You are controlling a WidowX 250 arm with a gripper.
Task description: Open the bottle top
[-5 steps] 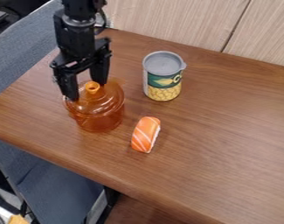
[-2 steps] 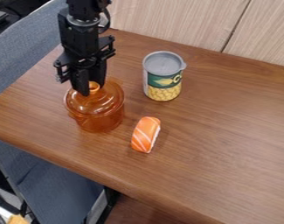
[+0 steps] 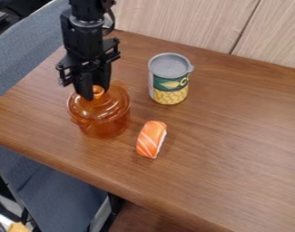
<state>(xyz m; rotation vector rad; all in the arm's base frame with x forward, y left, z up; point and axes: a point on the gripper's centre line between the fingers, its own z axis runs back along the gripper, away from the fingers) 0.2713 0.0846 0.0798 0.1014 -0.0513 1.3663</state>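
Bench (image 3: 234,149) brown, wood-grained, front edge rounded — runs diagonally across the view. Behind it, pale wood-grain panelling (image 3: 174,22), split by a dark slanting seam (image 3: 245,27). Blue-grey upholstered surface (image 3: 22,54) along the bench's left side, more blue-grey fabric (image 3: 58,195) below its near edge — dark support (image 3: 116,208) beside that. Soft sheen on the wood.
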